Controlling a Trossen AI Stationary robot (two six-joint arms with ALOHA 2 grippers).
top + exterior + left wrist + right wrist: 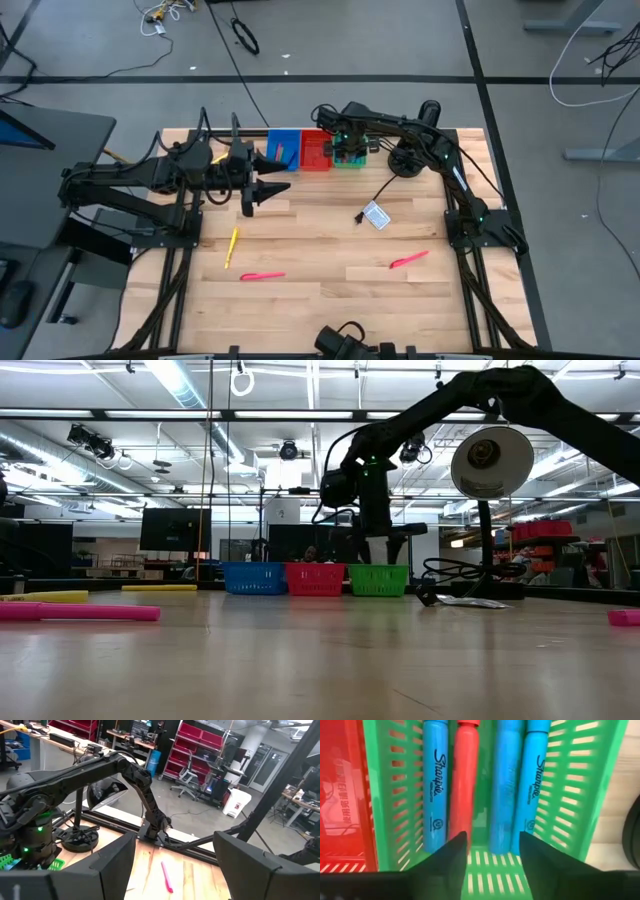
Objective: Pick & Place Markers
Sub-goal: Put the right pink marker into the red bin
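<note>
From the high view, the right gripper sits over the green bin at about 12 o'clock on the table, next to the red bin and blue bin. The left gripper waits at roughly 10 o'clock. Loose ones left: a yellow marker and pink marker around 8 o'clock, another yellow marker by the left gripper, another pink marker near 4 o'clock, just past the small white card.

Low view: the right arm hangs straight down above the green bin, so looks like a drop step to me.

Left wrist view: the left claw is spread wide with nothing in it, and that far pink marker shows between its fingers.

Right wrist view: the right claw's fingers are parted and empty, right above three blue markers and a red marker lying side by side in the green bin.

To do it clean, I'd lift straight up before swinging away so a finger doesn't snag the bin wall, then go for the 4 o'clock pink one, closest to that arm.
</note>
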